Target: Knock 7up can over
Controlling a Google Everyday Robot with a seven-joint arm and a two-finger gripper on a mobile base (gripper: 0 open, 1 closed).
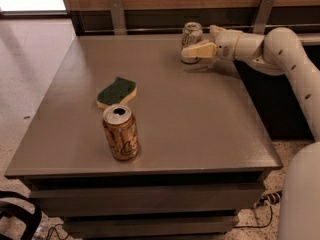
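The 7up can [190, 35], silvery-white with a silver top, stands upright at the far edge of the grey table [165, 114], right of centre. My gripper [202, 41] reaches in from the right at can height and is open. Its near yellowish finger [198, 50] lies across the lower front of the can and touches it or nearly does. The far finger shows at the can's right rear side. The white arm [280, 49] runs off to the right.
A gold-orange can [120, 132] stands upright near the table's front left. A green and yellow sponge [116, 92] lies just behind it. A wooden wall with two metal brackets [118, 14] runs behind the table. The floor lies to the left.
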